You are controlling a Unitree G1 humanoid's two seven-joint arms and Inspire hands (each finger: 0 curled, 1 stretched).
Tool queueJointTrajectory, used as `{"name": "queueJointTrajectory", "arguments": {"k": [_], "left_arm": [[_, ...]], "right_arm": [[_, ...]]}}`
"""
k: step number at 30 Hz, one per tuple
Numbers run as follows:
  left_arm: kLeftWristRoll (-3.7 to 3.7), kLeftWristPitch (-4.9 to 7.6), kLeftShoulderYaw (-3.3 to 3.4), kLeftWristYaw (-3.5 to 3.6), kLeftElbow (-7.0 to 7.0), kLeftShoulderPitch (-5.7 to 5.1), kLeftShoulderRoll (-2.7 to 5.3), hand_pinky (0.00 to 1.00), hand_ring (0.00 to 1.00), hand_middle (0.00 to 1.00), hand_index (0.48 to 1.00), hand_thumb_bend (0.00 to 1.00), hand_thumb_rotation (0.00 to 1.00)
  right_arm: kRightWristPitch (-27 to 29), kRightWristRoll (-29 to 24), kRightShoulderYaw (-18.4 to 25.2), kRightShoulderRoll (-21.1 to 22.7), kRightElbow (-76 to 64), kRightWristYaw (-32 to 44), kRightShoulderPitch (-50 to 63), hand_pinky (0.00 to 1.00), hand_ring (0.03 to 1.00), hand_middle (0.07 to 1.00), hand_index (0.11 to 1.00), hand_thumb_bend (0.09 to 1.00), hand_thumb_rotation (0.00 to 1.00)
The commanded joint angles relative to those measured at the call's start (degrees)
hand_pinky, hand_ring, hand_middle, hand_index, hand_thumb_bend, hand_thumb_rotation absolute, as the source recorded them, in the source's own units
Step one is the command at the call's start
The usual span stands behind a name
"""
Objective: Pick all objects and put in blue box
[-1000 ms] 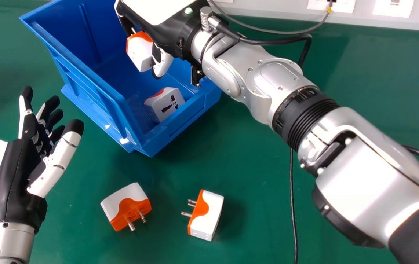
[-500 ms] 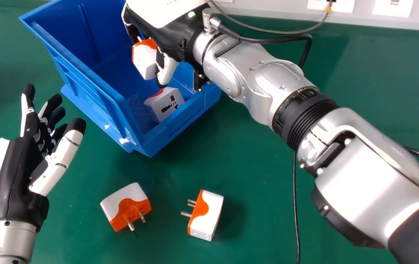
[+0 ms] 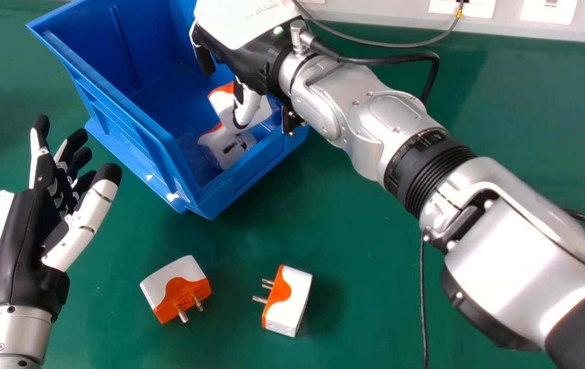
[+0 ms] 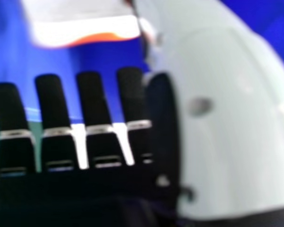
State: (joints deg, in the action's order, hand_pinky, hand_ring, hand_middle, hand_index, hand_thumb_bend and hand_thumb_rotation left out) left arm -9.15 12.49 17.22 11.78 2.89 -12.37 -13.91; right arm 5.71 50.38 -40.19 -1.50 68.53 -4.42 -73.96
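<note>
I make it abt halfway: of the four adapters I can see, two are inside the blue box (image 3: 139,120) & two are out on the green table (image 3: 354,225). My R hand (image 3: 256,59) is over the box w/ its fingers straight & apart, not wrapped round anything; the upper adapter (image 3: 222,105) is just beyond those fingertips in the R hand view, & in the head view the thumb (image 3: 248,108) overlaps it. I'd call that one let go, tho I can't tell if it has fully settled or is still touching the thumb. It sits above & partly across the lower adapter (image 3: 219,152), which is down near the box's front corner. Left to do: the white-orange adapter (image 3: 162,284) out in front of the box, prongs pointing toward me, & the other adapter (image 3: 292,302) to its right, prongs facing left, both well inside the walls' outside, i.e. on the table, apart from each other. L hand (image 3: 16,246) is idle at the view's left, relaxed & holding nothing. Next I'd lift R hand clear w/o snagging the upper one, then go for either of the remaining pair
</note>
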Motion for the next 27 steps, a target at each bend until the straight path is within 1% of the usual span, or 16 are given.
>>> {"name": "queueJointTrajectory", "arguments": {"k": [1, 2, 3, 5, 11, 12, 13, 16, 18, 20, 22, 25, 27], "left_arm": [[-0.23, 0.66, 0.08, -0.19, 0.58, 0.49, 0.03, 0.91, 0.95, 0.96, 0.944, 0.45, 0.50], [-0.28, 0.66, 0.11, -0.14, 0.54, 0.49, 0.02, 0.91, 0.95, 0.96, 0.945, 0.44, 0.49], [-0.30, 0.68, 0.13, -0.09, 0.57, 0.47, 0.00, 0.91, 0.95, 0.96, 0.945, 0.44, 0.49], [-0.19, 0.64, 0.12, -0.11, 0.62, 0.54, -0.07, 0.91, 0.95, 0.96, 0.947, 0.44, 0.49], [0.43, 0.28, 0.03, -0.55, 0.84, 0.68, -0.16, 0.91, 0.96, 0.97, 0.949, 0.43, 0.49], [0.38, 0.47, 0.08, -0.48, 0.42, 0.83, -0.21, 0.91, 0.96, 0.97, 0.950, 0.43, 0.49], [0.31, 0.59, 0.10, -0.44, 0.17, 0.92, -0.24, 0.91, 0.96, 0.97, 0.950, 0.43, 0.49], [0.28, 0.59, 0.07, -0.53, 0.25, 0.86, -0.27, 0.91, 0.96, 0.97, 0.950, 0.43, 0.49], [0.49, 0.67, -0.01, -0.61, 0.14, 0.90, -0.33, 0.91, 0.96, 0.97, 0.950, 0.43, 0.49], [0.52, 1.00, -0.07, -0.49, -0.09, 0.92, -0.34, 0.91, 0.96, 0.97, 0.950, 0.43, 0.49], [0.51, 1.08, -0.11, -0.46, -0.13, 0.96, -0.32, 0.91, 0.96, 0.97, 0.950, 0.44, 0.50], [0.33, 1.11, -0.10, -0.35, -0.35, 1.05, -0.32, 0.91, 0.96, 0.97, 0.952, 0.44, 0.51], [0.40, 1.15, -0.12, -0.33, -0.44, 1.09, -0.39, 0.91, 0.96, 0.97, 0.952, 0.45, 0.51]], "right_arm": [[-0.3, 0.3, -0.2, 0.8, -1.4, -1.6, -0.5, 0.83, 0.959, 0.968, 0.944, 0.679, 0.30], [-0.4, 0.3, -0.3, 0.9, -1.5, -1.6, -0.5, 0.85, 0.974, 0.980, 0.962, 0.689, 0.34], [-0.6, 0.4, -0.4, 0.9, -1.5, -1.7, -0.4, 0.85, 0.974, 0.980, 0.962, 0.689, 0.34], [-0.8, 0.3, -0.4, 0.9, -1.3, -1.8, -0.3, 0.86, 0.987, 0.990, 0.979, 0.700, 0.39], [-1.5, -0.4, 0.1, 0.7, -1.2, -2.1, 0.1, 0.87, 0.997, 0.998, 0.987, 0.698, 0.43], [-1.6, -0.5, 0.2, 0.7, -1.3, -2.3, 0.3, 0.87, 0.997, 0.999, 0.987, 0.696, 0.43], [-1.7, -0.6, 0.3, 0.8, -1.5, -2.5, 0.5, 0.87, 0.997, 0.999, 0.987, 0.695, 0.43], [-1.8, -0.9, 0.6, 1.1, -2.2, -2.7, 1.1, 0.86, 0.993, 1.000, 0.985, 0.689, 0.43], [-1.9, -1.4, 1.3, 1.7, -4.1, -2.6, 2.2, 0.86, 0.991, 1.000, 0.983, 0.687, 0.43], [-2.3, -2.0, 2.1, 2.4, -6.5, -2.5, 3.5, 0.85, 0.989, 1.000, 0.981, 0.681, 0.41], [-2.9, -2.3, 3.0, 3.6, -10.8, -2.0, 5.6, 0.85, 0.987, 1.000, 0.979, 0.681, 0.38], [-4.0, -2.3, 4.5, 6.7, -21.5, -1.3, 11.5, 0.85, 0.987, 1.000, 0.979, 0.680, 0.34], [-4.9, -2.1, 5.4, 8.6, -28.8, -0.3, 15.6, 0.85, 0.986, 1.000, 0.979, 0.679, 0.32]]}}
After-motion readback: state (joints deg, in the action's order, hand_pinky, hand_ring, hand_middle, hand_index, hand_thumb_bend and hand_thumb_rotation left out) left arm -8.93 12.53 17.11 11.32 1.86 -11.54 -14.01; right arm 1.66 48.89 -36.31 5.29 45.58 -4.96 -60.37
